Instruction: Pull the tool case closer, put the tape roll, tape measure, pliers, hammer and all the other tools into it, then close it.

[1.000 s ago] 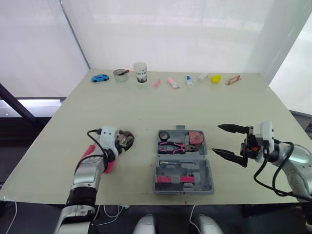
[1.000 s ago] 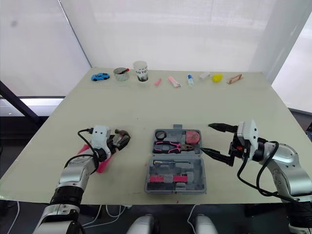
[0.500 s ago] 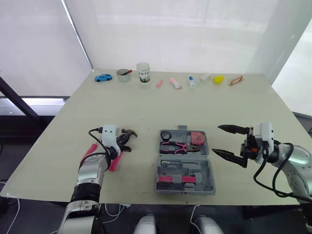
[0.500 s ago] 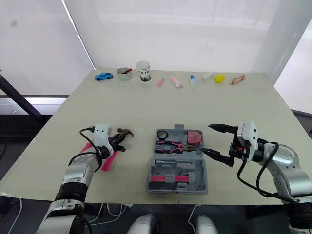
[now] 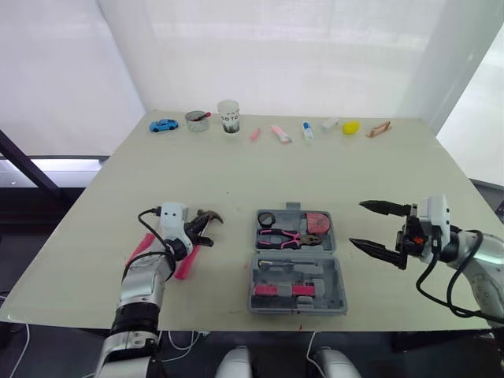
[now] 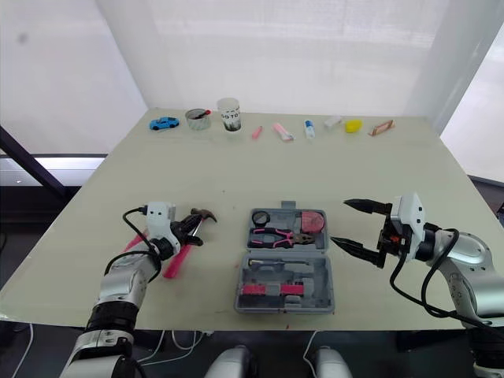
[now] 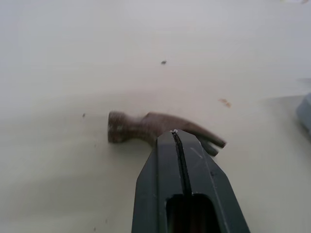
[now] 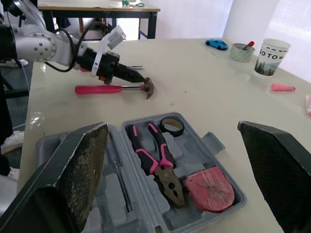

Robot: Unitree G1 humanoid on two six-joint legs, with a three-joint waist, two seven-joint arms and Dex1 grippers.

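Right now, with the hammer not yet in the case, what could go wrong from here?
1. The left gripper has its jaws shut right by the head of the pink-handled claw hammer, which lies flat on the table. Pressing on like this would likely shove the hammer rather than grip it.
2. The open grey plastic tool case already holds the pink-handled pliers. A hammer dropped across them may stop the case closing.

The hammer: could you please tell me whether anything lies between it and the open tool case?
Nothing visible does. Only bare table separates the hammer from the near wall of the tool case.
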